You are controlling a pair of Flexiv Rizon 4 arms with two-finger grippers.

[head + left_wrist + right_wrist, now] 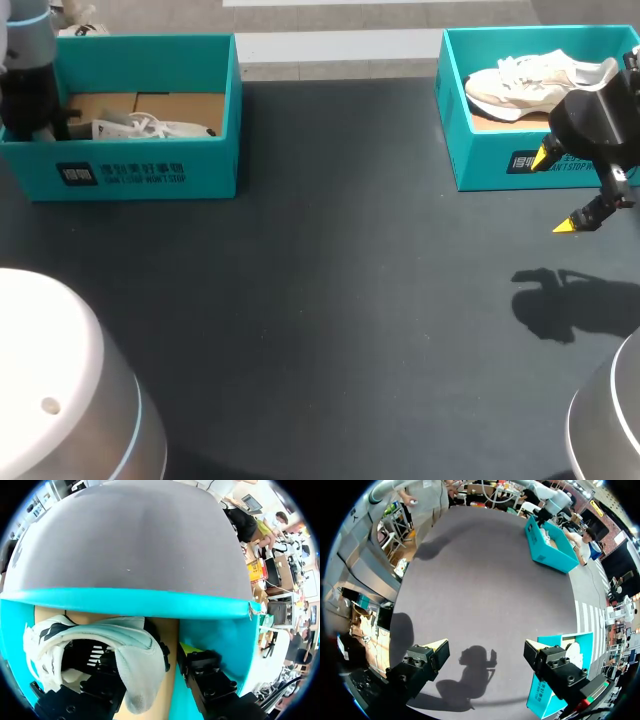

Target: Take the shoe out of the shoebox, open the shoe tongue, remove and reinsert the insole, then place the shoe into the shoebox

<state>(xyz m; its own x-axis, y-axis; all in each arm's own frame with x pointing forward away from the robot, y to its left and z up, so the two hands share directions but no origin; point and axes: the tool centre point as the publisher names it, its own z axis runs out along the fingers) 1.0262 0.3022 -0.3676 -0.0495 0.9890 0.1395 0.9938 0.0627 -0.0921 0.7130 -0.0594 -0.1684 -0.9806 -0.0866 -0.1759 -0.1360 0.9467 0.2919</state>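
Note:
A white shoe (150, 128) lies in the teal shoebox (150, 170) at the table's far left. My left arm reaches down into that box from the left. In the left wrist view the shoe (130, 640) lies at the lower left. My left gripper (150, 665) straddles the shoe's heel collar, with one finger inside the opening and the other finger (205, 675) outside it. A strip of cardboard shows between that finger and the collar. My right gripper (558, 192) hangs open and empty above the table, in front of the second box.
A second teal shoebox (500, 165) at the far right holds a white and beige shoe (530, 85). The dark table (340, 300) stretches between the two boxes. My right gripper (486, 650) casts a shadow on the table below it.

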